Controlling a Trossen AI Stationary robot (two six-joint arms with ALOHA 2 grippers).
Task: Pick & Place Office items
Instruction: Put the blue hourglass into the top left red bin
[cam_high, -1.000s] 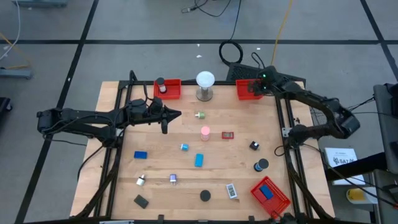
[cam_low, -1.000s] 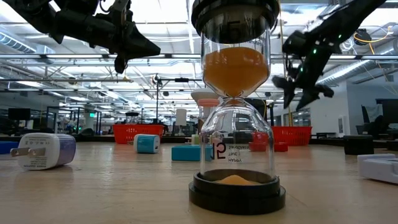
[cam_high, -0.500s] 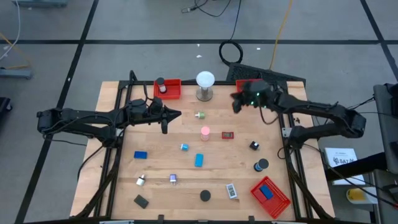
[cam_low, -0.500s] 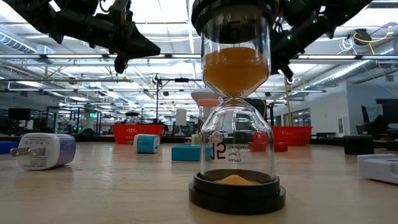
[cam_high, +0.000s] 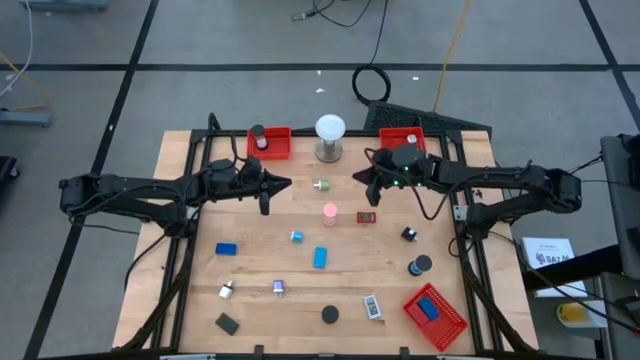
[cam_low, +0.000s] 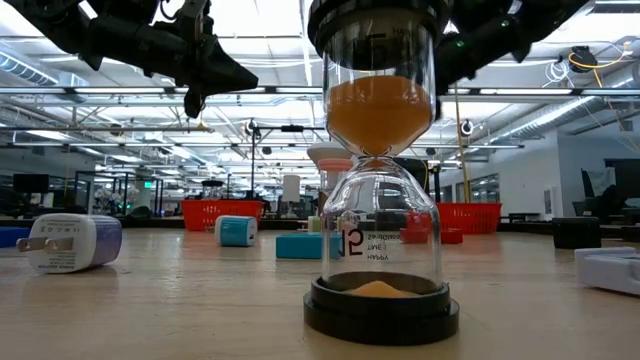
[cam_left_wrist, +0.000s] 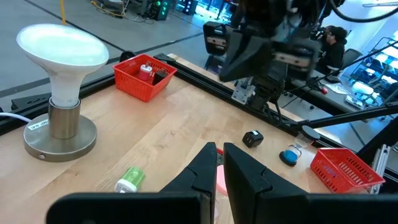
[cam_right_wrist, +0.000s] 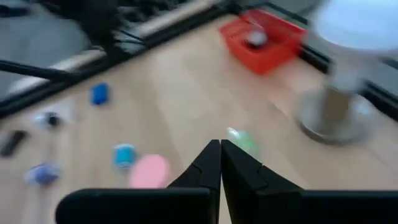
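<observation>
The office items lie scattered on the wooden table: a green-and-white piece, a pink disc, a red block, blue blocks and black pieces. My left gripper hangs shut above the table, left of the green piece, holding nothing. My right gripper hangs shut and empty above the table, right of the green piece and beyond the pink disc. Both sets of fingers show closed in their wrist views.
A white globe lamp stands at the far middle between two red mesh trays. A third red tray sits at the near right. An hourglass and a white plug stand near the front edge.
My right gripper has swung from over the far right red tray toward the table's left and slightly nearer, ending above the table right of the green piece. My left arm has kept still. No item on the table has moved.
</observation>
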